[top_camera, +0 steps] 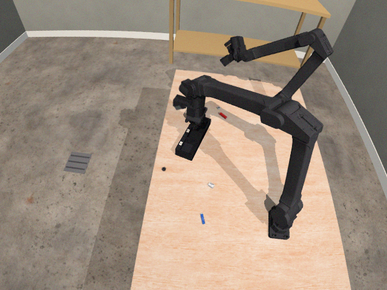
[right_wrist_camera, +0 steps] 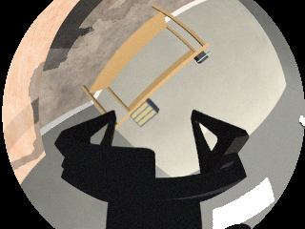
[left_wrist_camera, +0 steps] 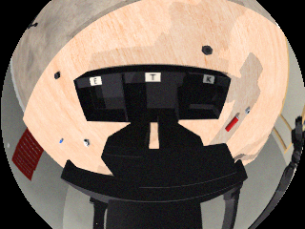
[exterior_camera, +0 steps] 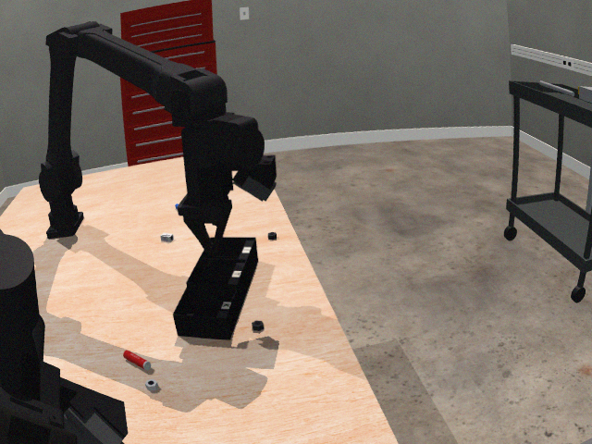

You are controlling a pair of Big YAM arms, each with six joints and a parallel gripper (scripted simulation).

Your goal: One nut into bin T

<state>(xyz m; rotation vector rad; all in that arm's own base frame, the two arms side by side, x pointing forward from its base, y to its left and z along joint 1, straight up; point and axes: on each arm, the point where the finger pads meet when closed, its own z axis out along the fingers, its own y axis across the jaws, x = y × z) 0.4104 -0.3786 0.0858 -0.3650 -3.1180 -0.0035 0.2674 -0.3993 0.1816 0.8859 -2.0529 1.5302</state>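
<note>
A black row of three bins (top_camera: 187, 153) (exterior_camera: 201, 326) stands on the table, marked E (left_wrist_camera: 95, 81), T (left_wrist_camera: 152, 76) (exterior_camera: 236, 274) and K (left_wrist_camera: 208, 79). My left gripper (top_camera: 194, 126) (exterior_camera: 210, 242) (left_wrist_camera: 153, 114) hangs just above the row, in line with the T bin. It is nearly shut, and only wood shows in the slit between the fingers. One black nut (exterior_camera: 257, 325) (left_wrist_camera: 206, 49) lies beside the K end, another black nut (top_camera: 163, 168) (exterior_camera: 272, 235) (left_wrist_camera: 56, 74) past the E end. A grey nut (top_camera: 218, 107) (exterior_camera: 152, 384) lies by the red cylinder. My right gripper (top_camera: 225, 52) (right_wrist_camera: 153, 114) is open and empty, raised high.
A red cylinder (top_camera: 222, 115) (exterior_camera: 136, 360) (left_wrist_camera: 232, 123), a silver piece (top_camera: 211, 184) (exterior_camera: 166, 237) and a small blue piece (top_camera: 202, 218) (left_wrist_camera: 61, 140) lie loose on the wooden table (top_camera: 234, 249). A wooden shelf (top_camera: 199, 43) stands behind the table's far end.
</note>
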